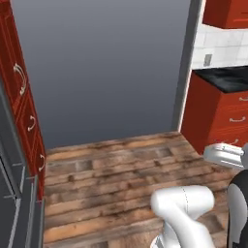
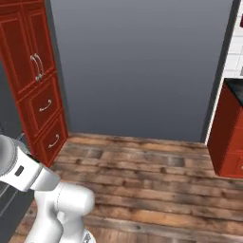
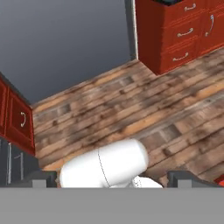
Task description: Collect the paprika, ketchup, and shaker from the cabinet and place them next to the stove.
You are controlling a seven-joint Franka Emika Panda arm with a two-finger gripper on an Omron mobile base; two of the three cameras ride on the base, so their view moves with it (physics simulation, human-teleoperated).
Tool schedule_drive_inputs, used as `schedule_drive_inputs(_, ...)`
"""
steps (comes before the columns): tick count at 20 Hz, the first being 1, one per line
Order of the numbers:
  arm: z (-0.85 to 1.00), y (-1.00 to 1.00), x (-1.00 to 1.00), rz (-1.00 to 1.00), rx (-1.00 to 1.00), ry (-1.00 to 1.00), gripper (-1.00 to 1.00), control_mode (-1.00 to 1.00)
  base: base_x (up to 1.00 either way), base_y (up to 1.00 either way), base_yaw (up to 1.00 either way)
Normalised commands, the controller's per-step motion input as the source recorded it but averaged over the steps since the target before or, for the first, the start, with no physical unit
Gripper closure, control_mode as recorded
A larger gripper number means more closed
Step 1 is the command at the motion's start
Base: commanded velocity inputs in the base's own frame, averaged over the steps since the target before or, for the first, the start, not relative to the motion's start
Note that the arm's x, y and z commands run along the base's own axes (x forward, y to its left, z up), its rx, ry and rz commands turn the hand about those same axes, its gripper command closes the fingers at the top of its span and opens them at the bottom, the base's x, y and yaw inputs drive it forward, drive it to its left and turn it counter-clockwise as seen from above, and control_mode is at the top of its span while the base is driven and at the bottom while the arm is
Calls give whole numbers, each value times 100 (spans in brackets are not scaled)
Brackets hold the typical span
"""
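Gripper (image 3: pixel 112 178) fingertips stand at the hand view's bottom edge, well apart: jaws wide, holding nothing. Wooden floor (image 1: pixel 121 169) and a grey wall (image 2: pixel 142 66) lie ahead. Paprika, ketchup and shaker cannot be located; judged: base in transit, arm tucked for travel.

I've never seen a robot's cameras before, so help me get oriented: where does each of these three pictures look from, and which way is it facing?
Left base view: behind the arm's left, facing a grey wall over a wooden floor; the white arm rises at lower right.
Right base view: behind the arm's right, same wall and floor; the arm rises at lower left.
Hand view: on the hand, looking down at the floor; dark fingertips at the bottom.
All three share the floor, the wall and red drawers.
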Motion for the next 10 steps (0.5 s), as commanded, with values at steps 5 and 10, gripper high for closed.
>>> schedule_drive_inputs(5,0,0,0,0,0,0,-100,100,7,0,-73)
schedule_drive_inputs(10,0,0,0,0,0,0,-100,100,26,0,-67)
